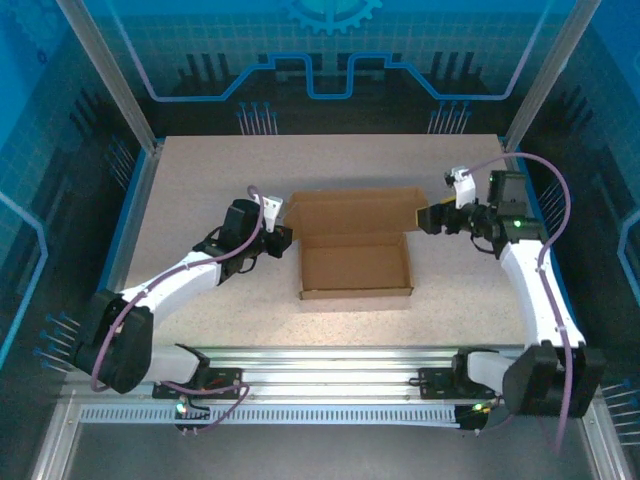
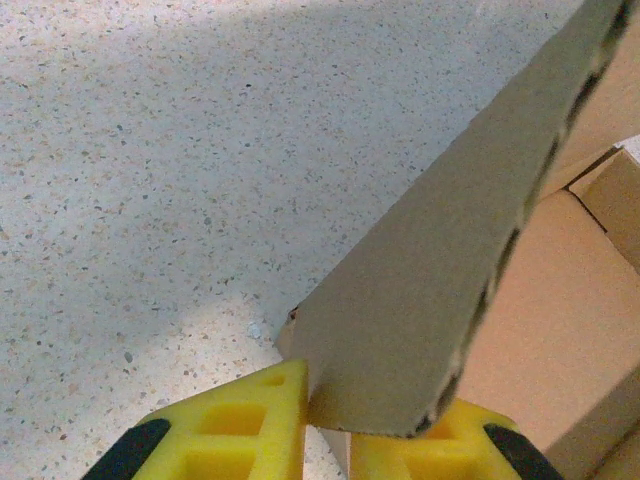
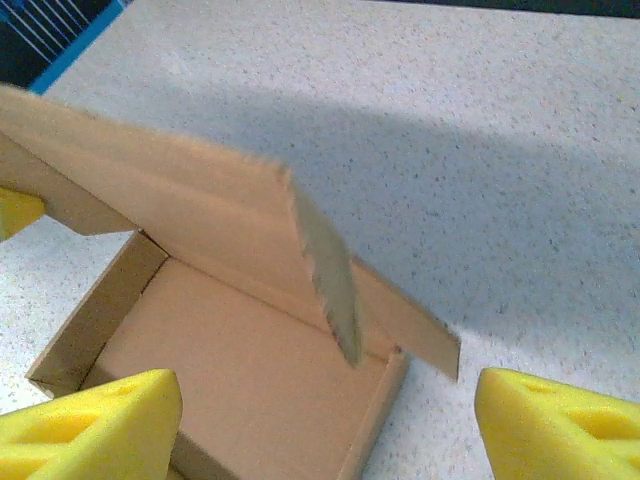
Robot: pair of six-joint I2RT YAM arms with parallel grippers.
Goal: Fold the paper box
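From above, the box (image 1: 355, 268) sat near the middle of the bench (image 1: 200, 180). Its tray was open upward and its lid (image 1: 350, 208) stood raised along the far side. The left pincer (image 1: 283, 238) was at the box's far left corner and the right pincer (image 1: 427, 218) at its far right corner. That view was too distant to show how either set of jaws stood.

The left wrist camera settled the first. The left pincer (image 2: 375, 435) was clamped on the lower edge of a cardboard panel (image 2: 420, 260), with one yellow finger (image 2: 240, 425) on each face. The panel rose steeply away to the upper right, its corrugated edge showing. The tray floor lay to its right and speckled bench (image 2: 150, 150) to its left. Which part of the box this panel was could not be told from that view.

The right wrist camera settled the second. The right pincer (image 3: 320, 430) had its jaws wide apart, the yellow fingers (image 3: 95, 425) in the two bottom corners and touching nothing. Below and between them lay the open tray of the box (image 3: 230, 390). The lid (image 3: 170, 205) leaned over the tray, its near end blurred. Its shadow fell across the bench (image 3: 480, 150) behind.
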